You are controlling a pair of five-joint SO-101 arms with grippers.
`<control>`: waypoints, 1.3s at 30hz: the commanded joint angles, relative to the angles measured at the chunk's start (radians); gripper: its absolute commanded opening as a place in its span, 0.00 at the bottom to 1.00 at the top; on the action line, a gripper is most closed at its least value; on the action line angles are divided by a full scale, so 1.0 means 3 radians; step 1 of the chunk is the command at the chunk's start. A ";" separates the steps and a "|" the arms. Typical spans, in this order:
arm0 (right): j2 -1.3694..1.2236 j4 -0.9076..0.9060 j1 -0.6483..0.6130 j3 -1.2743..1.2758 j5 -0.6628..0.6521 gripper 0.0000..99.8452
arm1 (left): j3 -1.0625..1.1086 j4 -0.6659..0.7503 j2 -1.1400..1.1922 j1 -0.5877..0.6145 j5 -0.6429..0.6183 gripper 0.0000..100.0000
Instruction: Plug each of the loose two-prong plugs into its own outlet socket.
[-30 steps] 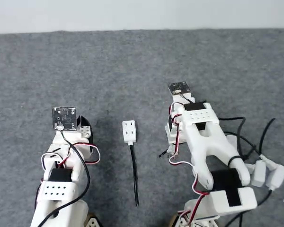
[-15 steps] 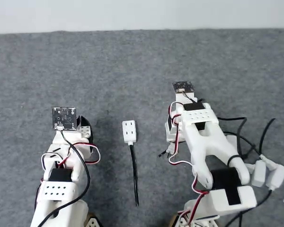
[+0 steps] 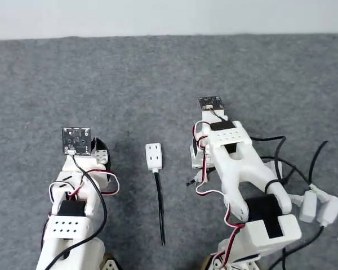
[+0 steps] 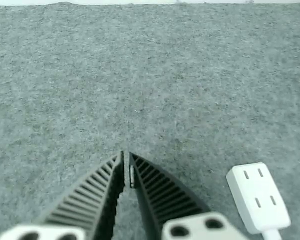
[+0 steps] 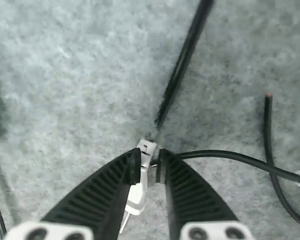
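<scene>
My right gripper (image 5: pixel 146 165) sat slightly open over what looked like white plug (image 5: pixel 138 194); my left gripper (image 4: pixel 126 171), jaws together, near outlet (image 4: pixel 257 197)

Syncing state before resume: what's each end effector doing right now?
Left end effector: closed, holding nothing.
Right end effector: slightly open over a white plug with a black cord.

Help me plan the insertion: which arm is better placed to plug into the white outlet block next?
Right: its fingers are parted just over a white plug; the left fingers are shut, empty, beside the outlet block.
</scene>
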State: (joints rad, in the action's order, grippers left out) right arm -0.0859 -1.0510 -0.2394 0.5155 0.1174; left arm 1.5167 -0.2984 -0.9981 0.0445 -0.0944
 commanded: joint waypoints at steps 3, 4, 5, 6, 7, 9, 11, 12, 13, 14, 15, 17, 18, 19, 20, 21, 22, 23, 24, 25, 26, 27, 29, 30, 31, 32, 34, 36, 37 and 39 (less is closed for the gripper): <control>-0.0023 -0.0054 -0.0028 -0.0061 0.0026 0.07 | -0.0033 0.0113 -0.0051 0.0031 -0.0031 0.01; -0.0023 -0.0054 -0.0028 -0.0061 0.0020 0.07 | -0.0033 0.0113 -0.0051 0.0031 -0.0031 0.01; -0.0023 -0.0054 -0.0028 -0.0061 0.0020 0.07 | -0.0033 0.0113 -0.0051 0.0031 -0.0031 0.01; -0.0013 -0.0059 -0.0023 -0.0061 0.0020 0.07 | -0.0033 0.0113 -0.0051 0.0031 -0.0031 0.01; 0.0008 -0.0059 -0.0018 -0.0061 0.0020 0.07 | -0.0033 0.0113 -0.0051 0.0031 -0.0031 0.01; 0.0038 -0.0110 -0.0018 -0.0092 0.0020 0.07 | -0.0033 0.0113 -0.0051 0.0031 -0.0031 0.01; 0.0105 -0.0182 -0.0023 -0.0143 0.0026 0.07 | -0.0033 0.0118 -0.0051 0.0031 -0.0031 0.01; 0.0141 -0.0202 -0.0023 -0.0153 0.0031 0.07 | -0.0033 0.0118 -0.0051 0.0031 -0.0031 0.01; 0.0176 -0.0202 -0.0023 -0.0153 0.0051 0.07 | -0.0033 0.0118 -0.0051 0.0031 -0.0031 0.01; 0.0202 -0.0197 -0.0023 -0.0143 0.0107 0.07 | -0.0033 0.0118 -0.0051 0.0031 -0.0031 0.01; 0.0222 -0.0197 -0.0023 -0.0138 0.0148 0.07 | -0.0033 0.0118 -0.0051 0.0031 -0.0031 0.01; 0.0222 -0.0197 -0.0023 -0.0133 0.0174 0.07 | -0.0033 0.0118 -0.0051 0.0031 -0.0031 0.01; 0.0217 -0.0197 -0.0023 -0.0133 0.0179 0.07 | -0.0033 0.0118 -0.0051 0.0031 -0.0031 0.01; 0.0212 -0.0197 -0.0023 -0.0133 0.0184 0.07 | -0.0033 0.0118 -0.0051 0.0031 -0.0031 0.01; 0.0212 -0.0197 -0.0023 -0.0133 0.0184 0.07 | -0.0033 0.0118 -0.0051 0.0031 -0.0031 0.01; 0.0222 -0.0197 -0.0023 -0.0133 0.0184 0.07 | -0.0033 0.0118 -0.0051 0.0031 -0.0031 0.01; 0.0233 -0.0197 -0.0023 -0.0133 0.0189 0.07 | -0.0033 0.0118 -0.0051 0.0031 -0.0031 0.01; 0.0238 -0.0197 -0.0023 -0.0133 0.0189 0.07 | -0.0033 0.0118 -0.0051 0.0031 -0.0031 0.01; 0.0243 -0.0197 -0.0023 -0.0148 0.0189 0.07 | -0.0033 0.0118 -0.0051 0.0031 -0.0031 0.01; 0.0243 -0.0197 -0.0023 -0.0153 0.0194 0.07 | -0.0033 0.0118 -0.0051 0.0031 -0.0031 0.01; 0.0243 -0.0192 -0.0023 -0.0153 0.0194 0.07 | -0.0033 0.0118 -0.0056 0.0031 -0.0031 0.01; 0.0243 -0.0182 -0.0023 -0.0159 0.0199 0.07 | -0.0033 0.0118 -0.0056 0.0031 -0.0031 0.01; 0.0243 -0.0202 -0.0023 -0.0210 0.0307 0.07 | -0.0033 0.0118 -0.0061 0.0031 -0.0031 0.01; 0.0243 -0.0207 -0.0023 -0.0240 0.0353 0.07 | -0.0033 0.0118 -0.0061 0.0031 -0.0031 0.01; 0.0243 -0.0238 -0.0023 -0.0266 0.0378 0.07 | -0.0033 0.0118 -0.0061 0.0031 -0.0031 0.01; 0.0243 -0.0258 -0.0023 -0.0281 0.0373 0.07 | -0.0033 0.0118 -0.0061 0.0031 -0.0031 0.01; 0.0243 -0.0269 -0.0023 -0.0286 0.0384 0.07 | -0.0033 0.0118 -0.0066 0.0031 -0.0031 0.01; 0.0238 -0.0269 -0.0023 -0.0286 0.0389 0.07 | -0.0033 0.0118 -0.0066 0.0031 -0.0031 0.01; 0.0243 -0.0269 -0.0023 -0.0286 0.0389 0.07 | -0.0033 0.0118 -0.0066 0.0031 -0.0031 0.01; 0.0243 -0.0269 -0.0023 -0.0286 0.0394 0.07 | -0.0033 0.0118 -0.0066 0.0031 -0.0031 0.01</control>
State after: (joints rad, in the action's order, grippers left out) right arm -0.0629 -1.1231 -0.2409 0.4925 0.2217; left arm 1.5167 -0.2984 -0.9996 0.0491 -0.0944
